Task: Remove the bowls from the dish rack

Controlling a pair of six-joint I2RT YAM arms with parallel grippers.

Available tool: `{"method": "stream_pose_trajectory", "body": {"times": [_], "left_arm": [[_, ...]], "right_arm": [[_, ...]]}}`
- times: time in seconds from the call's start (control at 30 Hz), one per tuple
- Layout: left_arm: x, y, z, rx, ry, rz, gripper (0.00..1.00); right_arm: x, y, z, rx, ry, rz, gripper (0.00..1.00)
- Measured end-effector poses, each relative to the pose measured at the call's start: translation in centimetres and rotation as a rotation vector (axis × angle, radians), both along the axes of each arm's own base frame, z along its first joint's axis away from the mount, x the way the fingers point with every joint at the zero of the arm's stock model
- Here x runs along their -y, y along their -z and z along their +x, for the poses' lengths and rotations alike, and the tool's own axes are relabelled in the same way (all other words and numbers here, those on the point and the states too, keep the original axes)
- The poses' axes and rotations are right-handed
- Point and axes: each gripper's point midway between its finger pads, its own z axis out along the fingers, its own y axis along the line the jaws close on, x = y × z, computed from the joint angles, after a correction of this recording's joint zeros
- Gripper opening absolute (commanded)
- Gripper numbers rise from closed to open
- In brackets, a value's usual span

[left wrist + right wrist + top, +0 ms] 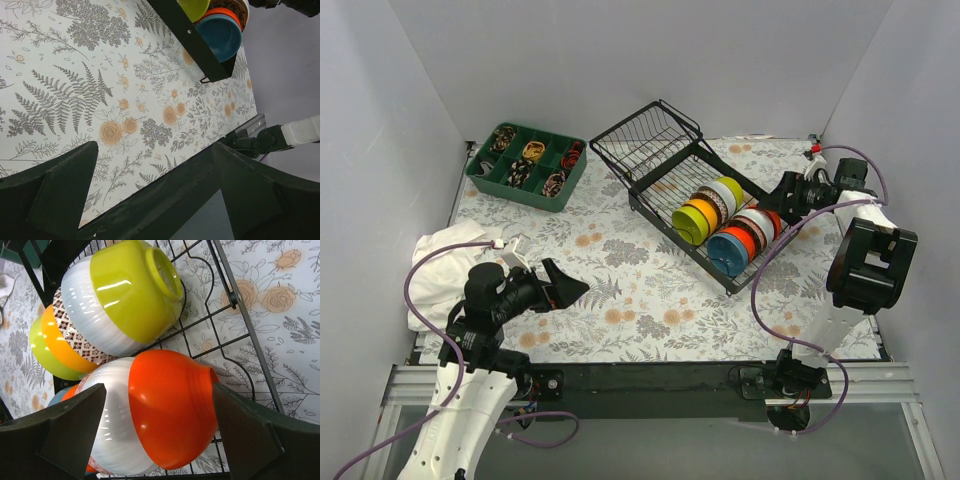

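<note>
The black wire dish rack (650,140) stands at the back right and holds two rows of bowls on edge. One row runs from a lime bowl (690,222) to a yellow-green bowl (731,187). The other runs from a blue bowl (727,252) to a red-orange bowl (772,216). My right gripper (782,200) is open at the rack's far-right end. In the right wrist view the right gripper (159,425) has a jaw on either side of the red-orange bowl (170,410), which nests on a white bowl (107,435). My left gripper (565,285) is open and empty over the table.
A green compartment tray (478,172) with small items sits at the back left. A white cloth (445,260) lies at the left edge by the left arm. White walls close in three sides. The left wrist view shows the blue bowl (220,35) and the table's near rail (250,127).
</note>
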Motion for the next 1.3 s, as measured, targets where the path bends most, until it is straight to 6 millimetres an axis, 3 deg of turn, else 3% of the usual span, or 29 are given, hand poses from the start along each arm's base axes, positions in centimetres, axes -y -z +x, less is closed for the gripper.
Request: {"method": "stream_pose_trajectory", "body": {"times": [0.7,1.0,1.23,1.3], "left_arm": [[0.0,0.1,0.0,-0.004,0.000,0.001,0.98],[0.0,0.1,0.0,-0.004,0.000,0.000,0.98],[0.0,0.1,0.0,-0.004,0.000,0.000,0.98],[0.0,0.1,0.0,-0.004,0.000,0.000,0.98]], "right_arm": [[-0.3,1.0,-1.1,0.002,0.007,0.027,0.90],[0.0,0.8,-0.9,0.012,0.035,-0.036,0.69],[0.4,0.6,-0.8,0.015,0.058,-0.075,0.47],[0.4,0.5,-0.8,0.014,0.062,-0.084,0.45]]}}
